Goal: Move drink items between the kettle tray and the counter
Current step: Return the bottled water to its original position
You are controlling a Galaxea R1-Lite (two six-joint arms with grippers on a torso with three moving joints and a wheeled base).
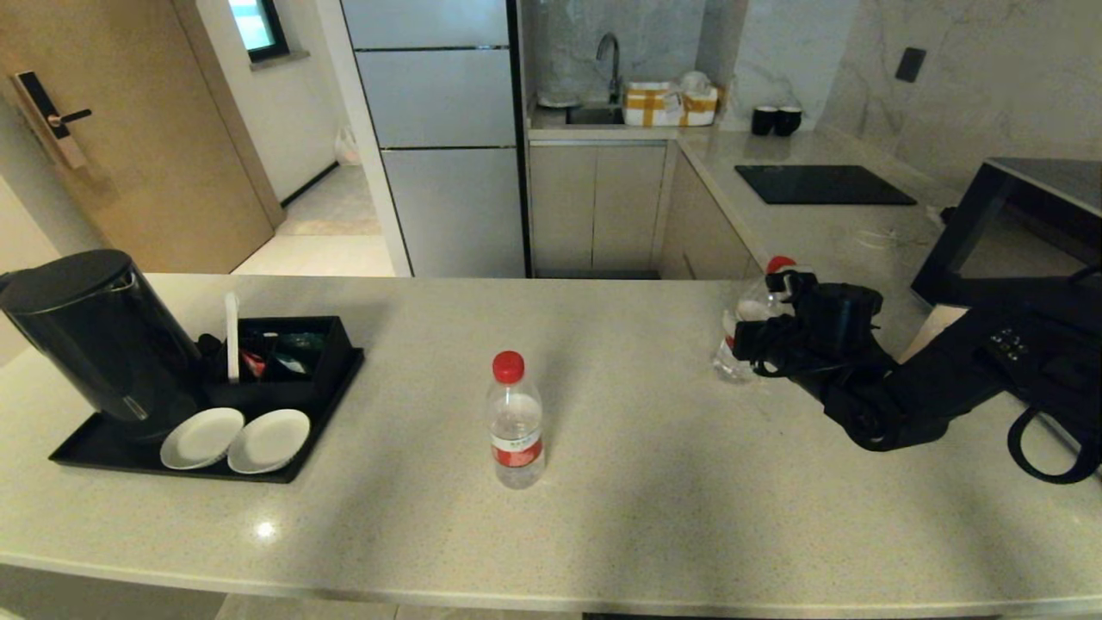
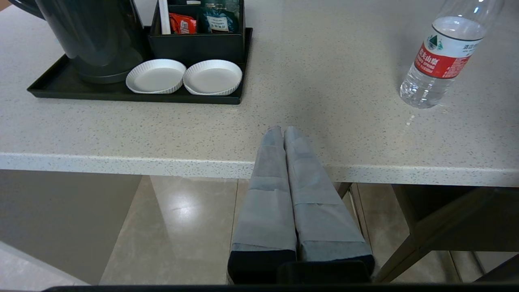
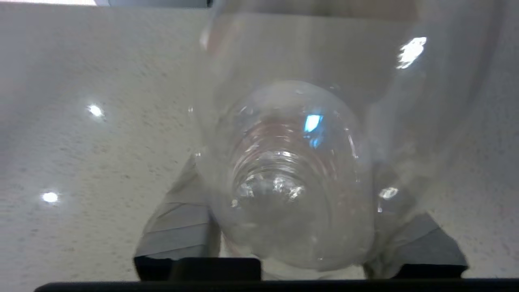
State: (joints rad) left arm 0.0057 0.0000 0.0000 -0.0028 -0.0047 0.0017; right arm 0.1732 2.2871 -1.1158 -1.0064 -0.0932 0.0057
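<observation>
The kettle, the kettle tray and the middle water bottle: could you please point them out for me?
kettle (image 1: 86, 331), head view, dark body.
kettle tray (image 1: 323, 413), head view, right rim.
middle water bottle (image 1: 516, 449), head view, red label.

On your tabletop (image 1: 654, 482) the tray (image 1: 77, 452) sits far left, carrying the kettle (image 1: 86, 336) with two saucers (image 1: 234, 437) in front and the sachet box (image 1: 288, 357) to its right, one bottle (image 1: 515, 422) stands mid-counter, and the second bottle (image 1: 747, 331) stands far right.

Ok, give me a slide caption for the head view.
Right gripper closing around a water bottle on the counter; second bottle stands mid-counter, beside the kettle tray.
</observation>
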